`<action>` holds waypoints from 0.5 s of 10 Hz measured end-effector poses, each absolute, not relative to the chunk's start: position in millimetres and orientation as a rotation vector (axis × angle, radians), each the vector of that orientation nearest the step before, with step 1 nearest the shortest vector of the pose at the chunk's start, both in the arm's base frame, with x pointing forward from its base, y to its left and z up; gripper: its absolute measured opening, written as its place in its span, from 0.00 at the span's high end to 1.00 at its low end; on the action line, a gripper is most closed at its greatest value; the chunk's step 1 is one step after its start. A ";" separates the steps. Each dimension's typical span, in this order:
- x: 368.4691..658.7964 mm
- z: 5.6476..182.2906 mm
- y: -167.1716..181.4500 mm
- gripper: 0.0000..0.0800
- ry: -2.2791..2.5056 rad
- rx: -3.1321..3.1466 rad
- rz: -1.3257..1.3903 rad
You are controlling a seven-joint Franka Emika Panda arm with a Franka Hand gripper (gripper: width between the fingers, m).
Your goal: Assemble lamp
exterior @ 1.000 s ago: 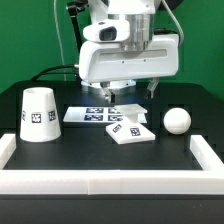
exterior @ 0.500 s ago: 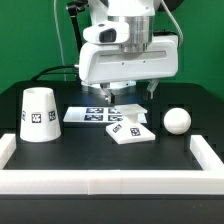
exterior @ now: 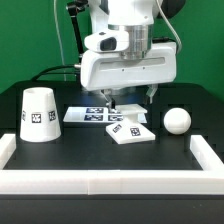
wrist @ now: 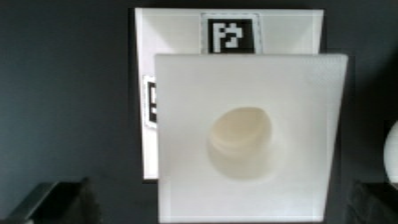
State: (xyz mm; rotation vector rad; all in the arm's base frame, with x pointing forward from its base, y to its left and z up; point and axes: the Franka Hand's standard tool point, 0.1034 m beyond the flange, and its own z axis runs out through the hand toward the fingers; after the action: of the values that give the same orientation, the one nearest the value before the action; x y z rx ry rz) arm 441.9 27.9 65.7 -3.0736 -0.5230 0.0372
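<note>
Lamp base [exterior: 130,131] lies unmoved; gripper [exterior: 130,100] has dropped closer above it.

Beneath the jaws, the base [exterior: 128,131] looks to us like smooth white plastic with a soft, nearly matt finish. In the wrist view its rounded hollow [wrist: 244,135] is evenly shaded, with no glare. The marker board [exterior: 98,114], just beyond it, seems thin and flat, with matt black print on white. To one side of the jaws the bulb [exterior: 177,120] is smooth white plastic with a faint sheen. Well apart on the other side, the shade [exterior: 38,113] looks equally smooth and dull. The worktop [exterior: 90,160] is matt black; we cannot tell its material. Above the jaws, the arm's shell [exterior: 125,65] is glossy white plastic.
</note>
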 end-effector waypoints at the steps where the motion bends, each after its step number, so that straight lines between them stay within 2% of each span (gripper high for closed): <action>1: 440.4 62.7 29.4 0.13 -0.526 -3.071 0.045; 5: 434.7 48.9 30.1 0.13 -0.539 -3.064 0.063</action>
State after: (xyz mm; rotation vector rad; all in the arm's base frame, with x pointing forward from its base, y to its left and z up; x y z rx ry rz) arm 434.7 30.1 48.9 -3.0637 -0.5388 0.0626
